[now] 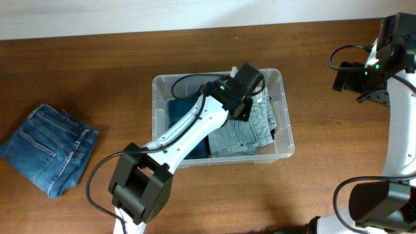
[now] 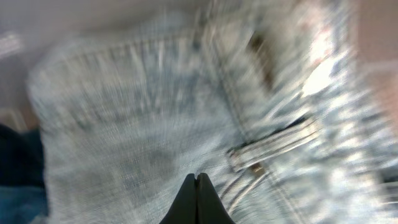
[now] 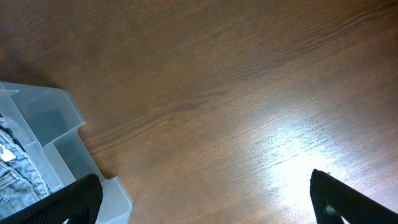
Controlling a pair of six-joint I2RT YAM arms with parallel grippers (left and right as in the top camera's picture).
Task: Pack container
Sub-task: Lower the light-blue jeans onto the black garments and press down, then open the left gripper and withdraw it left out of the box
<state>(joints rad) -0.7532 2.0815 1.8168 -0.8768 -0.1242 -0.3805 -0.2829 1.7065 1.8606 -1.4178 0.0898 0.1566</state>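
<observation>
Clenched on nothing visible, the left gripper (image 2: 196, 193) hangs over pale-washed folded denim (image 1: 250, 130) in the right half of the clear, round-cornered plastic container (image 1: 286, 151), which sits mid-frame with its long axis left-to-right; darker folded jeans (image 1: 49, 151) lie lower left, seemingly nearer this arm than the wide-spread right gripper (image 3: 205, 199).

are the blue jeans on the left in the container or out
Out. The folded blue jeans lie on the table, left of the container and apart from it.
</observation>
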